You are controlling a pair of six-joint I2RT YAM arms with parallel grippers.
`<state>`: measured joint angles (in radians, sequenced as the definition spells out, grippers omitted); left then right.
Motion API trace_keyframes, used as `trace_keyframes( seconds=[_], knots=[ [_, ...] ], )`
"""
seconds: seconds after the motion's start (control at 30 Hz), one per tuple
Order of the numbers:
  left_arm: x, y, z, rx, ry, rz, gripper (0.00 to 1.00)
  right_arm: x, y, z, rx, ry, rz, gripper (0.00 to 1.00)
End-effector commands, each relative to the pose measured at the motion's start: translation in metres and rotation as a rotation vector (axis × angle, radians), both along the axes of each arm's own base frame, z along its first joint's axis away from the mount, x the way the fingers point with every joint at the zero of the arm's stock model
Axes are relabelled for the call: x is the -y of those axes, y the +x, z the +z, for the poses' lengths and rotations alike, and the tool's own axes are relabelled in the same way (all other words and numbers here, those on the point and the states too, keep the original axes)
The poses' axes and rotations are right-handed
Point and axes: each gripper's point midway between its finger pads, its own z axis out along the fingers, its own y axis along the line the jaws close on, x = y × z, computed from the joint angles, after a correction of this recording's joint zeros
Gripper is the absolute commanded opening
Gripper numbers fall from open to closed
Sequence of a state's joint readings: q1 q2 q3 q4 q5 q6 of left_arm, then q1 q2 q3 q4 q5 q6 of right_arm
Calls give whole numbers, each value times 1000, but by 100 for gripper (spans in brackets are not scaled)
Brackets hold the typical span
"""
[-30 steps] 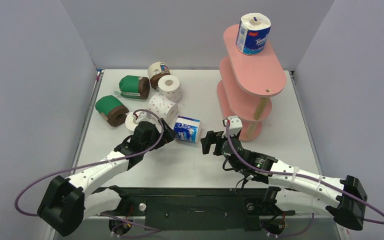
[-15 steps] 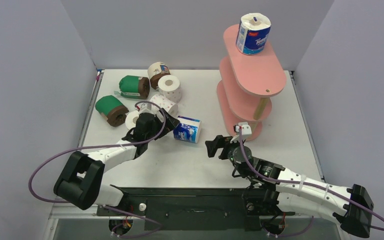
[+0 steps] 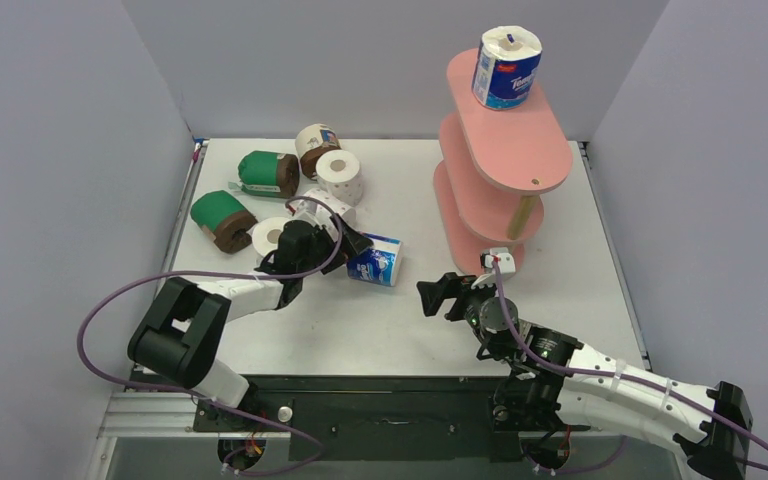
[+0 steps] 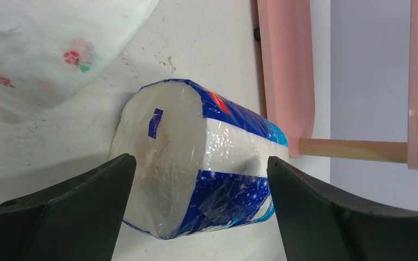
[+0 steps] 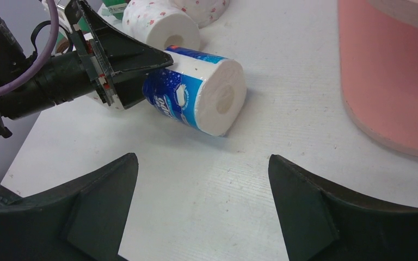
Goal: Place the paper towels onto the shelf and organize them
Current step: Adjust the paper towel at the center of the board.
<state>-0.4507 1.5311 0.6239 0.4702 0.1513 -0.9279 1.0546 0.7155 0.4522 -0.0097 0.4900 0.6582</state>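
One wide-open left gripper (image 4: 200, 164) astride roll (image 4: 234, 136)

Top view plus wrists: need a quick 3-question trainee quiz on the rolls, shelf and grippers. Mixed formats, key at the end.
1. True or false: a blue-white roll stands upright on the top board of the shelf.
2. Multiple choice: the jaws of the left gripper stand on either side of
A) a green-wrapped roll
B) the second blue-white roll, lying on its side
C) a pink-dotted roll
3. Short answer: what is in the right gripper?

Key: 1 true. 2 B. 3 nothing; its jaws are open and empty.
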Motion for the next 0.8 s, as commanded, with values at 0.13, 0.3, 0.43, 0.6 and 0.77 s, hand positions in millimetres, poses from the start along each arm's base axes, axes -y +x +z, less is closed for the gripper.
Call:
trace_keyframes(
  seconds=[0.13,0.3,0.43,0.6,0.77],
  knots=[
    [31,-19,23,71,-73,-131,86,2,3,8,23,7,-13,85],
    [36,-30,27,92,-61,-162,83,2,3,10,27,13,-19,85],
    [38,-39,30,106,-61,-174,81,6,2,4,12,-13,-24,85],
    [46,-47,35,119,-82,-196,77,7,2,3,9,-16,-27,84],
    [55,-48,30,110,-91,-205,81,9,1,3,7,-17,-30,84]
  ],
)
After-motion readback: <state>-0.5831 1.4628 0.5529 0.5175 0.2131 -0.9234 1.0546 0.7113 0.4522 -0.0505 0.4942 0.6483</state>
